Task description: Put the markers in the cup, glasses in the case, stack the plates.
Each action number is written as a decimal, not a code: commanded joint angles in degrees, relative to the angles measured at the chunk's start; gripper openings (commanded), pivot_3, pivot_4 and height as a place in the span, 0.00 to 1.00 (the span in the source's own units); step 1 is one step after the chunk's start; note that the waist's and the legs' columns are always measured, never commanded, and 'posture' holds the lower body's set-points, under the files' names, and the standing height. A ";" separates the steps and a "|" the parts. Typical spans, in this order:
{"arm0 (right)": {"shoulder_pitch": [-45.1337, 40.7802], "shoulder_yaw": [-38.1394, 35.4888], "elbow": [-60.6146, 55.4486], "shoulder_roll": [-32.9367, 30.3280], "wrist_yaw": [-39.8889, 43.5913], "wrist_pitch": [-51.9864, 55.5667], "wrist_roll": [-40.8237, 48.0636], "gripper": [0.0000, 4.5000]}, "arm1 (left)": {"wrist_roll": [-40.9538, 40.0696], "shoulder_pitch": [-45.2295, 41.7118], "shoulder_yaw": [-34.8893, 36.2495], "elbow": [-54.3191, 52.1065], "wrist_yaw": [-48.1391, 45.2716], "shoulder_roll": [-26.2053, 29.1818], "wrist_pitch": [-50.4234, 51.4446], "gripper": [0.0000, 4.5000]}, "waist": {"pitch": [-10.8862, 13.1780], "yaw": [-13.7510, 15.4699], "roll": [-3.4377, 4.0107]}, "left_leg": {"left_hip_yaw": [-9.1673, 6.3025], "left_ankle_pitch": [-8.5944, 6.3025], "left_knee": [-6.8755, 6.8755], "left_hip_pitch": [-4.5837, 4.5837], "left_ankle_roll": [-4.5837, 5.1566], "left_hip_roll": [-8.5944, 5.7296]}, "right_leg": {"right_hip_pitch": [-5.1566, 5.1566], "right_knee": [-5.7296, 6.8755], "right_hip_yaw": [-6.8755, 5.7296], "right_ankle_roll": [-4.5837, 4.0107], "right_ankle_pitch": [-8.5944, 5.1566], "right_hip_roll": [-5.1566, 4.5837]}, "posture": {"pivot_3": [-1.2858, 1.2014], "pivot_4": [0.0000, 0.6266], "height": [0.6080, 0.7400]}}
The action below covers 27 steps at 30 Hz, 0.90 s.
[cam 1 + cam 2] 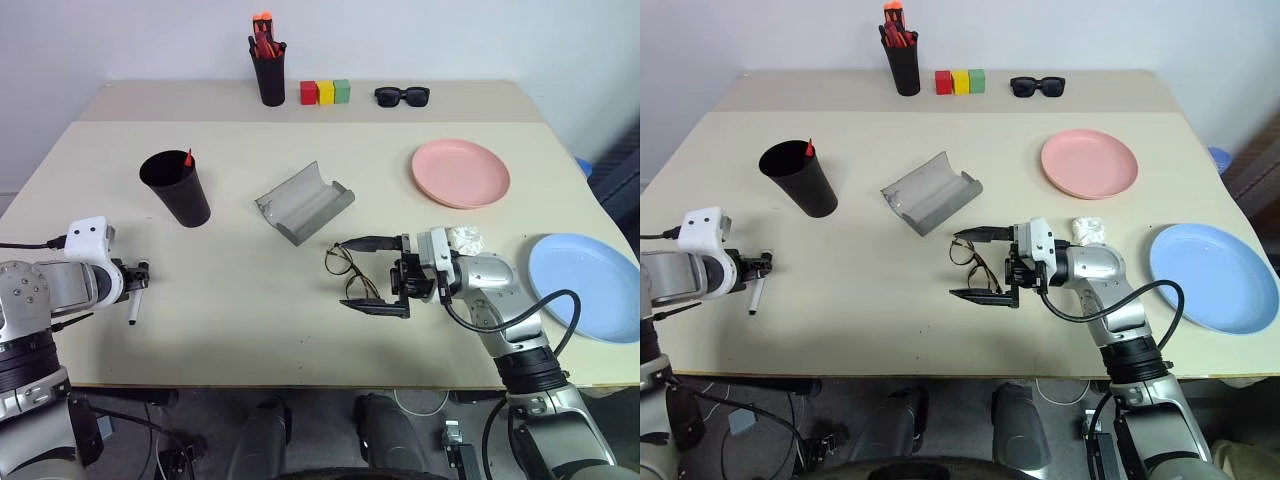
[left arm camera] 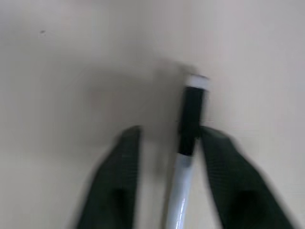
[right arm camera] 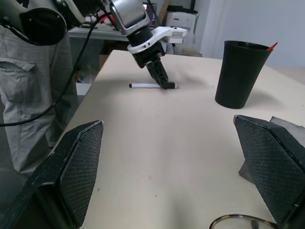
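Far left, the left gripper (image 1: 140, 272) is down over a white marker (image 1: 134, 305) with a black cap, which lies flat on the table (image 1: 230, 330). It is closing but has not yet clamped on it. At 1 o'clock from that gripper stands the cup (image 1: 178, 190), upright, with the red tip of another marker (image 1: 188, 158) poking over its rim.

Moving to the middle, the grey case (image 1: 303, 203) lies open, hollow side up. At 5 o'clock from it the glasses (image 1: 350, 270) lie on the table. The right gripper (image 1: 372, 275) points in at them from 3 o'clock with its jaws spread wide, one finger at the glasses' 12 o'clock and the other at their 6, gripping nothing that I can see.

Along the back edge stand a pen holder (image 1: 270, 75), three coloured blocks (image 1: 325, 92) and sunglasses (image 1: 402, 96).

On the right, the pink plate (image 1: 460, 172) sits at 1 o'clock from the right gripper. The blue plate (image 1: 585, 285) lies at the pink one's 5 o'clock, well apart, unstacked.
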 commanded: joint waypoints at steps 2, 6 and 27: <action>0.05 -1.14 -2.55 -0.48 -0.71 0.28 1.15 1.00 | -2.86 0.48 0.32 -0.23 0.79 -1.89 0.73 0.01 | -0.02 0.07 0.03 | 0.00 0.00 0.00 0.00 0.00 0.00 | 0.00 0.00 0.00 0.00 0.00 0.00 | 0.52 0.24 1.00; -0.54 -1.11 -1.83 -0.35 -0.94 0.16 1.02 1.00 | -8.86 3.36 0.23 -5.77 -1.08 -2.27 0.73 0.01 | -0.02 0.15 0.03 | 0.00 0.00 0.00 0.00 0.00 -0.01 | 0.01 0.00 0.00 0.00 0.00 -0.01 | 0.52 0.24 1.00; -4.16 -8.77 1.18 6.71 -12.72 -0.98 5.36 1.00 | 16.96 -5.88 -26.39 -22.05 -16.95 -8.00 -53.65 0.01 | 0.03 0.16 -0.01 | 0.05 0.01 -0.02 -0.12 -0.02 -0.01 | -0.03 -0.19 0.02 -0.06 0.03 -0.02 | 0.52 0.24 1.00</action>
